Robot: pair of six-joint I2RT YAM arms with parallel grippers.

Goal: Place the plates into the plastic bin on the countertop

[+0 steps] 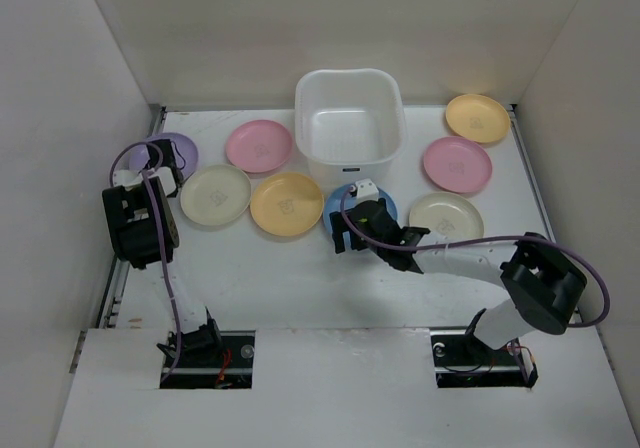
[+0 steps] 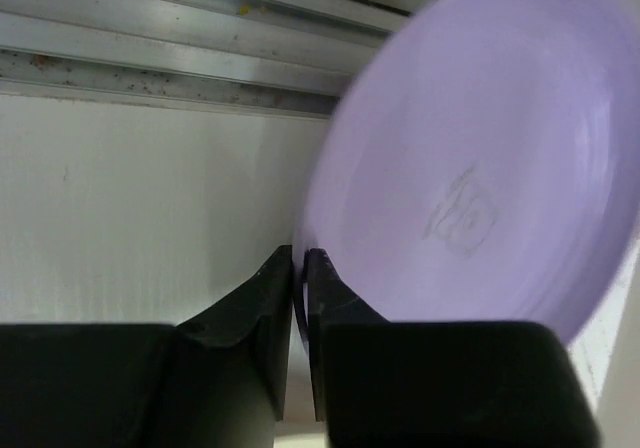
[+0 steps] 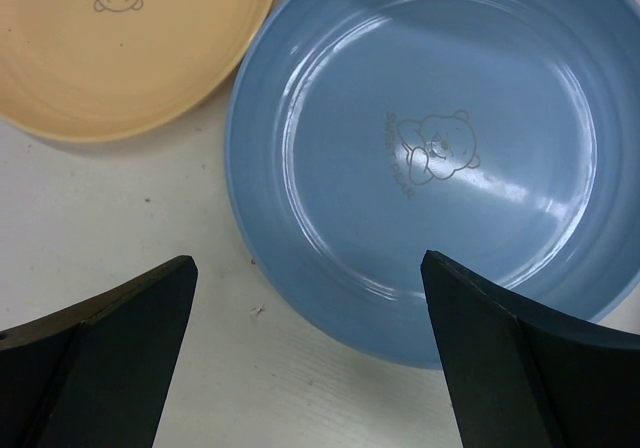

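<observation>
Left fingers (image 2: 262, 303) were pinched shut on the rim of the purple plate (image 2: 480, 168), far left by the rail (image 2: 150, 28). Right fingers (image 3: 110, 338) hung wide open over the blue plate (image 3: 440, 138), which sat just near of the plastic bin (image 1: 345, 171). Every other plate in view lay out on the surface (image 1: 290, 278) around the bin.
</observation>
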